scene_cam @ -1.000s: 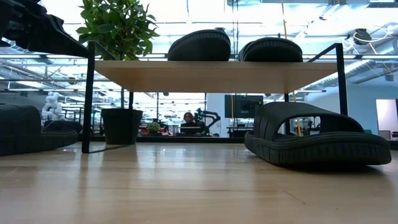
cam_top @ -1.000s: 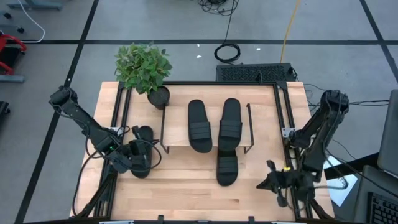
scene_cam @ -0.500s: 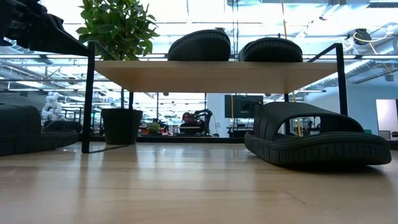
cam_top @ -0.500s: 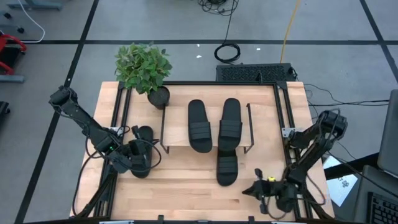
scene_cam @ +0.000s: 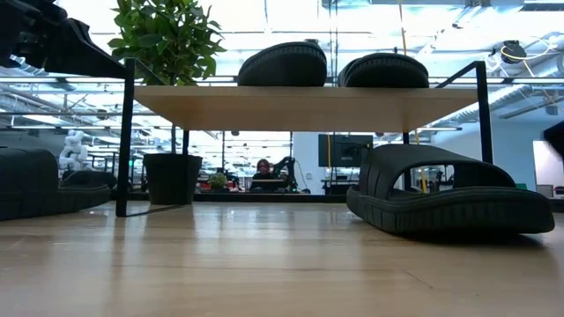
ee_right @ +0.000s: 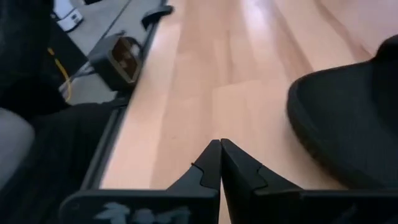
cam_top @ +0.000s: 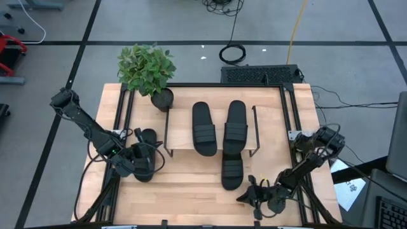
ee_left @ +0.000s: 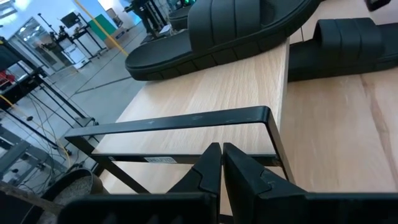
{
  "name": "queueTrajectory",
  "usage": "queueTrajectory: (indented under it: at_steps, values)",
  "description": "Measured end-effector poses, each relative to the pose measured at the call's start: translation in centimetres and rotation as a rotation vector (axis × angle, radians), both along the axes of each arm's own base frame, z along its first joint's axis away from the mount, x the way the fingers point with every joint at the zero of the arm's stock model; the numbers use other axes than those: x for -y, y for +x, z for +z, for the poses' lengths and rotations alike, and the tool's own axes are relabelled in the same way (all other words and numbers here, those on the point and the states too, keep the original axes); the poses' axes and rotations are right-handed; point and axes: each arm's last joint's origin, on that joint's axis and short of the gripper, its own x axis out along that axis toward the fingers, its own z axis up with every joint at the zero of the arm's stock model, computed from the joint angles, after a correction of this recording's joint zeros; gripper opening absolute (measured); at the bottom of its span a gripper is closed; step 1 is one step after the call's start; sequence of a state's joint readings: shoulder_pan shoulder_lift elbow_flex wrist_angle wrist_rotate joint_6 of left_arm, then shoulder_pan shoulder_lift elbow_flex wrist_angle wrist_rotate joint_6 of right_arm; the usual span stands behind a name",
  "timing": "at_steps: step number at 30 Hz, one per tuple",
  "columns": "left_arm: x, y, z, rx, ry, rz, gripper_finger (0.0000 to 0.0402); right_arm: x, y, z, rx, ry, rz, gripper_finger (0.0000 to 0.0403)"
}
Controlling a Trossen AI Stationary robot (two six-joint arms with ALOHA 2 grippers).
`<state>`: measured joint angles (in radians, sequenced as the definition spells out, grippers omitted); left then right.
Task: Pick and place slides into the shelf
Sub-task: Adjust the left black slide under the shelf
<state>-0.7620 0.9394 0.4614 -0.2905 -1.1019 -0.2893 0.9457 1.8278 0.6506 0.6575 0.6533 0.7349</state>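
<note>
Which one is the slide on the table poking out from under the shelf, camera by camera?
High view: the slide lies centre, half under the shelf front.
Low view: slide at right, below the shelf.
Left wrist view: likely the slide beside the shelf edge.
Right wrist view: slide at the edge.
Shared landmark: the shelf, absent only from the right wrist view.

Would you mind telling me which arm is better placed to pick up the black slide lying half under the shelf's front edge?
Probably the right: its gripper, fingers shut, sits beside that black ribbed slide sandal. The left gripper is over at another slide.
</note>
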Motion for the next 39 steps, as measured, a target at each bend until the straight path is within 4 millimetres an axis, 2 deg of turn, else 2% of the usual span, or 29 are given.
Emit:
queueTrajectory:
  at_steps: [9,20,31,35,39]
  values:
    - [0.0,0.0,0.0,0.000,-0.001,0.000,0.0021,1.3,1.5,-2.1,-0.042,0.010,-0.097,0.0000]
    - [0.0,0.0,0.0,0.001,-0.004,0.001,0.0021,3.5,3.2,-2.4,-0.027,-0.067,-0.233,0.0000]
    - [0.0,0.0,0.0,0.002,-0.006,0.001,0.0021,5.0,4.0,-2.8,-0.072,-0.078,-0.319,0.0000]
    - [0.0,0.0,0.0,0.002,-0.008,0.001,0.0021,5.6,4.1,-3.0,-0.058,-0.091,-0.406,0.0000]
    - [0.0,0.0,0.0,0.002,-0.010,0.001,0.0021,5.7,4.0,-3.0,-0.059,-0.093,-0.411,0.0000]
